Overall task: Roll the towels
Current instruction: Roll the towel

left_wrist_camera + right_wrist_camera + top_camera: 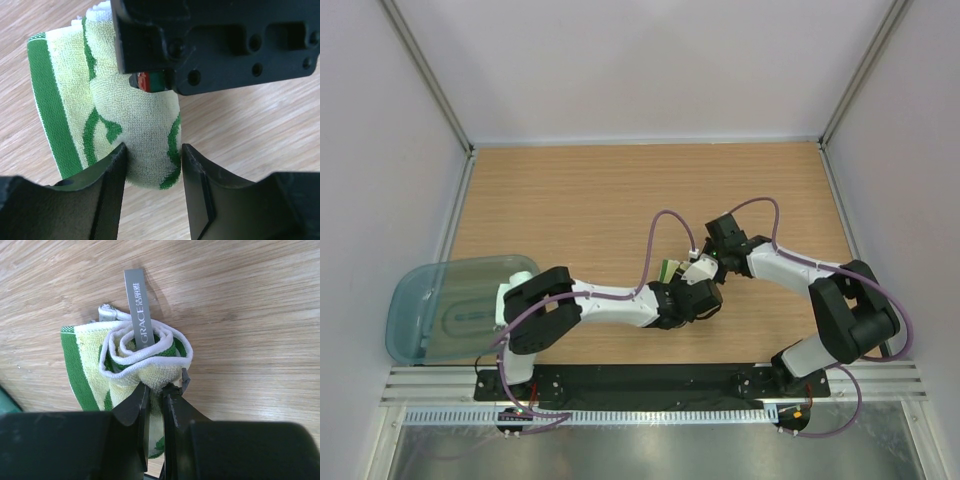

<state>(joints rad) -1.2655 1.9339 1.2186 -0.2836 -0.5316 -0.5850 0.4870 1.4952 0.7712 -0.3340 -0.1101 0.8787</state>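
The green towel with cream patches (670, 269) lies rolled up on the wooden table, mid-right of centre. In the right wrist view it (125, 365) shows as a loose spiral with a white hem and a grey label (137, 305). My right gripper (155, 387) is shut, pinching the roll's outer layer at its far end. In the left wrist view my left gripper (152, 155) has its fingers on both sides of the roll's other end (140, 115). The right gripper's black body (215, 40) hangs just beyond it. The pale mint-blue towel is not in view.
A translucent teal-grey plastic bin (420, 310) sits at the table's left edge, beside the left arm's base. Both arms meet near the table's middle (695, 275). White walls enclose the table at the back and on both sides.
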